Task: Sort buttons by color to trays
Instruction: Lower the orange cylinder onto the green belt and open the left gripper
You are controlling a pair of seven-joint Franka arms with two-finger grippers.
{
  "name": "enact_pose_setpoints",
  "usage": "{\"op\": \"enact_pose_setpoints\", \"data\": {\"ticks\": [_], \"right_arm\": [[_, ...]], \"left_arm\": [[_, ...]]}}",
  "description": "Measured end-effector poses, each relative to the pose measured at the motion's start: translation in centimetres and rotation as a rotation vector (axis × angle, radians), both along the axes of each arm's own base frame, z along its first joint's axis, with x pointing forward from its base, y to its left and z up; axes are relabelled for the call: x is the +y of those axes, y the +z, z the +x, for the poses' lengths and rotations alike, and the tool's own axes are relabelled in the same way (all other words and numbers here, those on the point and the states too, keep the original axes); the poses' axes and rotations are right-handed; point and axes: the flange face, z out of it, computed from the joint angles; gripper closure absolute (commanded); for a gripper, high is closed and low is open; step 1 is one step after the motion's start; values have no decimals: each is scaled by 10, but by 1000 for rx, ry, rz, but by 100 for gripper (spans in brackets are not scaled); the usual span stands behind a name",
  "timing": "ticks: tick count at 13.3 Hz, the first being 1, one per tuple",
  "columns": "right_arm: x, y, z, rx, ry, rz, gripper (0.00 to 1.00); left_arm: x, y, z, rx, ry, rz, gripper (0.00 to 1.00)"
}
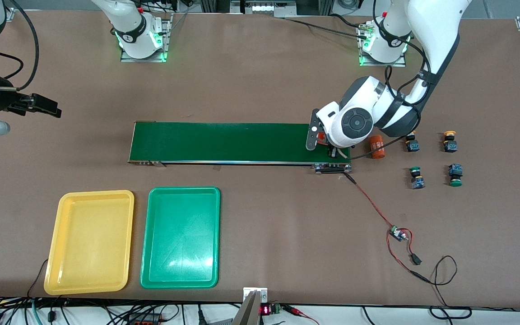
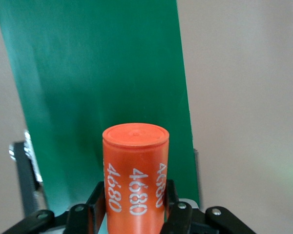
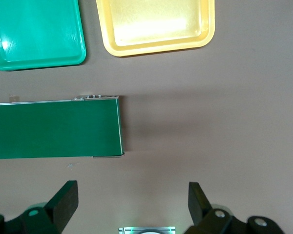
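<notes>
Several buttons stand on the table toward the left arm's end: two yellow-capped ones [image 1: 449,141] [image 1: 411,143] and, nearer the front camera, two green-capped ones [image 1: 416,177] [image 1: 455,175]. The yellow tray [image 1: 89,241] and the green tray [image 1: 181,237] lie side by side near the front edge; the right wrist view shows both, yellow tray [image 3: 156,24] and green tray [image 3: 36,34]. My left gripper [image 2: 134,207] is shut on an orange cylinder marked 4680 [image 2: 136,161], held over the conveyor belt's end [image 1: 332,151]. My right gripper [image 3: 132,200] waits open and empty over bare table.
The long dark-green conveyor belt [image 1: 224,142] lies across the middle of the table. A second orange cylinder [image 1: 377,147] lies beside the belt's end, near the buttons. A red-and-black wire with a small board [image 1: 397,234] trails from the belt toward the front edge.
</notes>
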Motion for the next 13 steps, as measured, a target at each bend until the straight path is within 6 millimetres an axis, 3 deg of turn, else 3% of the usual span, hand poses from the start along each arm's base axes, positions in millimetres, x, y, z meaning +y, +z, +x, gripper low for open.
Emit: {"op": "enact_pose_setpoints", "data": {"ticks": [1, 2, 3, 8, 11, 13], "right_arm": [[0, 0, 0, 0, 0, 0, 0], [0, 0, 0, 0, 0, 0, 0], [0, 0, 0, 0, 0, 0, 0], [0, 0, 0, 0, 0, 0, 0], [0, 0, 0, 0, 0, 0, 0], [0, 0, 0, 0, 1, 0, 0]], "left_arm": [[3, -4, -2, 5, 34, 14, 58], [4, -7, -3, 0, 56, 17, 37], [4, -8, -3, -7, 68, 16, 0], [4, -1, -2, -28, 84, 15, 0], [10, 27, 0, -50, 89, 34, 0], [31, 53, 12, -85, 134, 43, 0]]}}
